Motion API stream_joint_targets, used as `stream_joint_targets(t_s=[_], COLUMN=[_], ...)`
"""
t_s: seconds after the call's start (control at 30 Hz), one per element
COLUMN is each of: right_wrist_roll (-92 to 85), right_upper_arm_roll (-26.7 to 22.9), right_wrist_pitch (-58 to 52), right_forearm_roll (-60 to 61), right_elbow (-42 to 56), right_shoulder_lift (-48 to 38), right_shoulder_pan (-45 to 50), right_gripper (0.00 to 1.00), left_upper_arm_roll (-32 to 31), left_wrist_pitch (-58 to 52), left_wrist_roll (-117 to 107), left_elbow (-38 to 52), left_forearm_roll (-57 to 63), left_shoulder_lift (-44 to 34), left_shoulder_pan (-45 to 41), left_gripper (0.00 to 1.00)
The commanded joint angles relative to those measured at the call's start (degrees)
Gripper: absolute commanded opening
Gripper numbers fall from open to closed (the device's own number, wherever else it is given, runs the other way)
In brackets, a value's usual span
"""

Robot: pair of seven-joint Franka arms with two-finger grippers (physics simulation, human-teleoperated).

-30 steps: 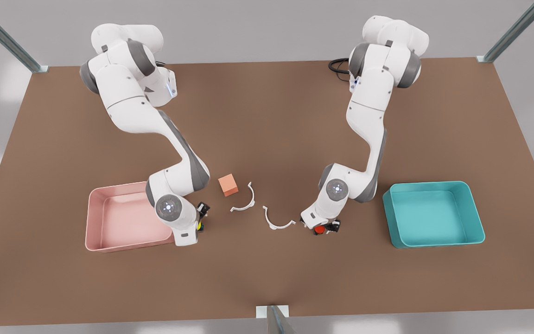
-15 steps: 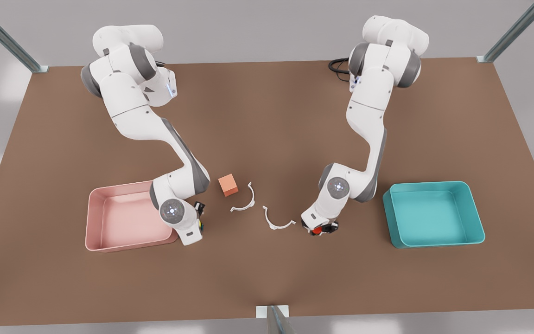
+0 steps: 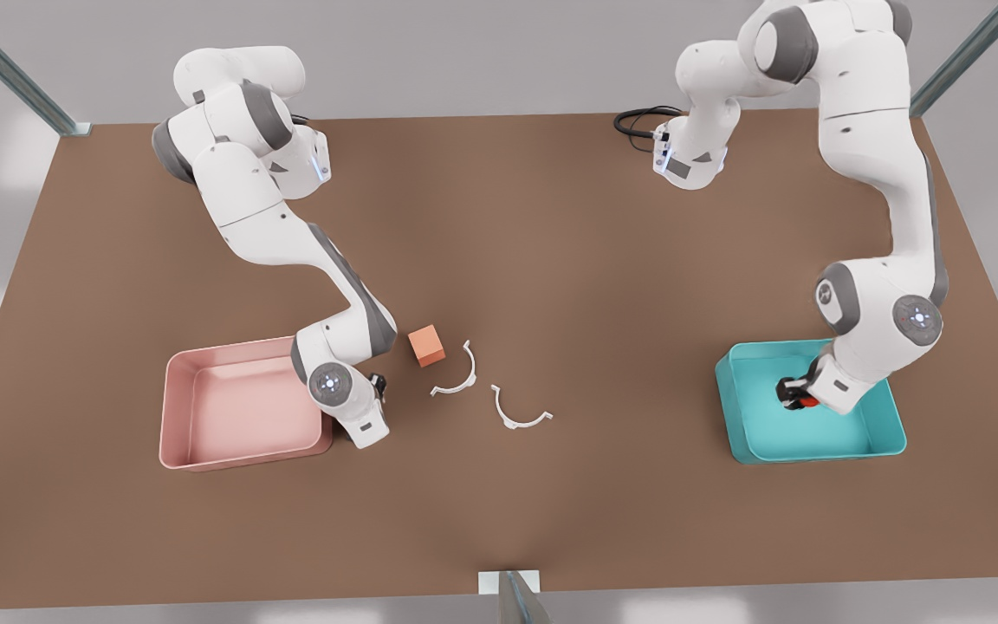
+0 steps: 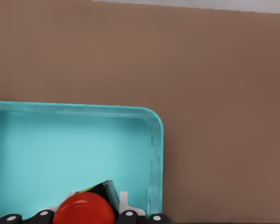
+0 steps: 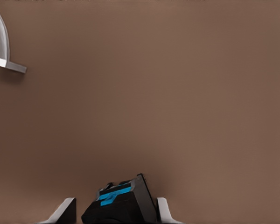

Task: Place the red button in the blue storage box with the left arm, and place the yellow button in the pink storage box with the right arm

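Note:
The left gripper (image 3: 794, 393) hangs inside the blue storage box (image 3: 819, 452) at the front view's right, shut on the red button (image 3: 803, 401). The left wrist view shows the red cap (image 4: 84, 210) between the fingers above the teal floor (image 4: 60, 149). The right gripper (image 3: 376, 384) sits just off the pink storage box (image 3: 239, 451), on its side toward the table's middle. It is open around the yellow button, of which only the dark base with blue marks (image 5: 119, 205) shows between the fingers (image 5: 65, 211). The yellow cap is hidden.
A salmon-orange cube (image 3: 426, 345) stands close to the right arm's elbow. Two white curved clips (image 3: 456, 381) (image 3: 518, 414) lie mid-table between the boxes. One clip's end (image 5: 0, 42) shows in the right wrist view.
The left arm swung from mid-table to the blue box, carrying the red button. The right gripper shifted slightly away from the table's front edge, and the yellow cap no longer shows.

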Motion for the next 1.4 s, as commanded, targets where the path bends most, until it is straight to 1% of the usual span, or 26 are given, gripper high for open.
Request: stream_joint_targets(t_s=[0.0, 0.07, 0.1, 0.13, 0.17, 0.2, 0.33, 0.4, 0.47, 0.6, 0.63, 0.7, 0.8, 0.83, 0.87, 0.9, 0.97, 1.07, 1.1, 1.13, 1.2, 1.23, 1.27, 1.3, 1.33, 1.37], right_wrist_roll=[-4.88, -4.88, -4.96, -4.96, -4.96, -4.88, -4.00, -2.77, -1.28, -0.66, -1.10, -1.62, -6.89, -8.47, -9.79, -9.80, -9.71, -9.18, -6.57, 9.60, 33.32, 41.86, 45.74, 47.41, 52.34, 51.81], right_upper_arm_roll=[0.01, -0.08, -0.08, -0.08, -0.08, -0.17, -0.26, -0.26, -0.26, -0.17, -0.17, -0.08, 0.27, 0.36, 0.36, 0.36, 0.09, -0.43, -0.35, -0.26, -0.43, -0.35, 0.09, 0.36, -0.17, -0.43], right_wrist_pitch=[1.61, 1.61, 1.52, 1.52, 1.44, 1.35, 1.17, 1.17, 1.26, 2.67, 2.84, 3.19, 3.81, 3.90, 4.07, 7.49, 8.29, 7.77, 1.99, -8.66, -19.91, -27.46, -33.26, -36.44, -43.39, -42.42], right_forearm_roll=[0.00, 0.00, 0.00, 0.00, 0.00, 0.00, 0.18, 0.36, 0.71, 2.03, 2.03, 1.85, 1.85, 1.94, 1.94, 2.11, 2.12, 4.84, 5.01, 4.93, 4.05, 2.47, 3.52, 3.78, 2.73, 2.47], right_elbow=[0.05, 0.14, 0.14, 0.23, 0.32, 0.40, 0.49, 0.05, -2.31, -15.50, -17.52, -20.86, -22.53, -23.41, -24.46, -25.96, -25.35, -24.04, -18.52, -11.91, -2.69, 3.21, 8.30, 9.55, 7.61, 6.30], right_shoulder_lift=[-0.06, -0.15, -0.06, -0.06, -0.15, -0.15, -3.14, -5.16, -8.94, -20.10, -22.12, -25.02, -25.20, -25.29, -25.29, -24.68, -21.86, -21.24, -22.74, -25.99, -32.40, -34.86, -35.31, -36.18, -40.14, -40.84], right_shoulder_pan=[0.00, 0.00, 0.00, 0.00, 0.09, 0.09, 0.26, 0.35, -0.17, -4.65, -5.88, -9.22, -15.81, -17.57, -18.98, -20.04, -20.39, -20.22, -18.38, -16.09, -13.28, -13.36, -14.49, -15.56, -15.82, -15.91], right_gripper=[0.62, 0.57, 0.55, 0.53, 0.51, 0.46, 0.46, 0.46, 0.46, 0.46, 0.46, 0.46, 0.48, 0.50, 0.61, 1.00, 1.00, 1.00, 1.00, 1.00, 1.00, 1.00, 1.00, 1.00, 1.00, 1.00], left_upper_arm_roll=[-0.01, -0.01, -0.01, -0.01, -0.01, -0.01, -0.01, -0.01, -0.27, -0.45, -1.15, -10.03, -10.12, -10.12, -10.12, -10.03, -10.03, -10.12, -10.21, -10.29, -10.21, -10.21, -10.21, -10.21, -10.21, -10.21], left_wrist_pitch=[-4.40, -3.97, -3.88, -3.88, -3.96, -4.05, -7.12, -10.99, -14.15, -27.42, -28.74, -30.50, -32.79, -32.79, -32.79, -32.79, -32.79, -32.79, -32.79, -32.79, -32.70, -32.53, -32.44, -32.44, -32.44, -32.44], left_wrist_roll=[44.18, 44.18, 43.92, 44.18, 43.92, 43.74, 40.66, 33.81, 19.76, 3.06, 0.67, -2.92, -7.06, -7.15, -7.06, -7.06, -6.97, -9.87, -11.19, -11.19, -11.10, -11.10, -11.10, -11.10, -11.10, -11.10], left_elbow=[0.17, 1.58, 2.28, 2.28, 2.28, 2.28, 2.19, 2.45, 4.74, 21.44, 21.44, 21.18, 22.14, 22.14, 22.14, 22.14, 22.14, 22.32, 22.41, 22.76, 22.93, 22.93, 22.93, 22.93, 23.02, 23.02], left_forearm_roll=[-0.71, -0.71, -0.62, -0.54, -0.62, -0.62, -0.62, -0.62, -0.36, -0.01, -0.01, 7.29, 7.37, 7.37, 7.37, 7.37, 7.37, 7.37, 7.37, 7.46, 7.46, 7.46, 7.46, 7.46, 7.46, 7.46], left_shoulder_lift=[0.89, 5.55, 7.92, 8.37, 8.37, 8.37, 7.67, 2.31, -2.71, -3.94, -6.84, -10.00, -10.53, -10.53, -10.62, -10.53, -10.53, -10.53, -10.71, -11.32, -11.50, -11.41, -11.41, -11.41, -11.41, -11.41], left_shoulder_pan=[2.79, 4.28, 4.28, 4.28, 4.28, 4.28, 4.20, 3.76, 1.74, -3.01, -2.75, 1.29, 0.24, 0.07, -0.29, -0.20, -0.20, -0.29, -0.29, -0.29, -0.29, -0.29, -0.29, -0.29, -0.29, -0.29], left_gripper=[0.45, 0.45, 0.48, 1.00, 1.00, 1.00, 1.00, 1.00, 1.00, 1.00, 1.00, 1.00, 1.00, 1.00, 1.00, 1.00, 1.00, 1.00, 1.00, 1.00, 1.00, 1.00, 1.00, 1.00, 1.00, 1.00])
